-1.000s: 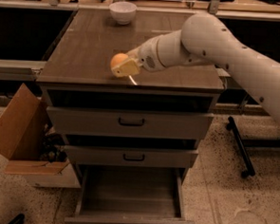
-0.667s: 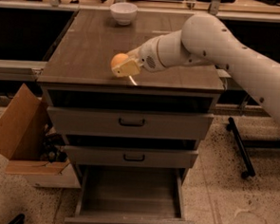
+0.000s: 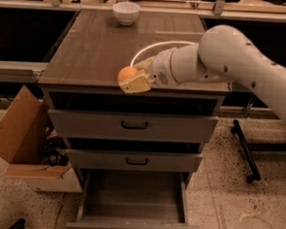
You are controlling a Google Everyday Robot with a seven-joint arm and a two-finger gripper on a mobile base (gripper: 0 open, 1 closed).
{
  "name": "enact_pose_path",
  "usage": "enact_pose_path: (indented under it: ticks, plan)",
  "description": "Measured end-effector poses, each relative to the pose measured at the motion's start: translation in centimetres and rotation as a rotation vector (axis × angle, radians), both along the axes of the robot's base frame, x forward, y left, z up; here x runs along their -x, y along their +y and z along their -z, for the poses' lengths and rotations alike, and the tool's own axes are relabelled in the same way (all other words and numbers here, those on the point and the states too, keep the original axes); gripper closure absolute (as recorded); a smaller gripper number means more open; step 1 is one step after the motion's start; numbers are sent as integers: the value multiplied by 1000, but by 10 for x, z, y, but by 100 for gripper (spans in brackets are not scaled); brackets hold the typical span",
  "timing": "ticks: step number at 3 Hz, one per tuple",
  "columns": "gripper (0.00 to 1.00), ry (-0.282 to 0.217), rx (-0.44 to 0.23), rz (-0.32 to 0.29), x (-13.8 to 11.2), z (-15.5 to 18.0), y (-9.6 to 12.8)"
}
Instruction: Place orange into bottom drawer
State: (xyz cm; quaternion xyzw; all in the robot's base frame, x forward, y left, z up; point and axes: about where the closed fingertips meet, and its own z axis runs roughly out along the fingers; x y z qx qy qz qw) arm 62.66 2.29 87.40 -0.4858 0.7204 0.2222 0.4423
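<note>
The orange is held in my gripper just above the front edge of the cabinet top. The gripper is shut on the orange, with one pale finger under and in front of it. My white arm reaches in from the right. The bottom drawer is pulled open below, its flat floor bare, directly under and a little in front of the orange. The two upper drawers are partly open.
A white bowl stands at the back of the cabinet top. An open cardboard box sits on the floor to the left. A black chair base is on the floor to the right.
The gripper with the orange has moved forward and slightly right, from over the cabinet top toward its front edge.
</note>
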Motion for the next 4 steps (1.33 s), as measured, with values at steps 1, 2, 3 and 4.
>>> enact_pose_path:
  ticks: [1, 2, 3, 4]
  plan:
    - [100, -13, -36, 4, 30, 22, -9]
    - [100, 6, -111, 42, 61, 77, -24]
    - [100, 40, -177, 61, 74, 108, -28]
    - [100, 45, -183, 63, 75, 112, -30]
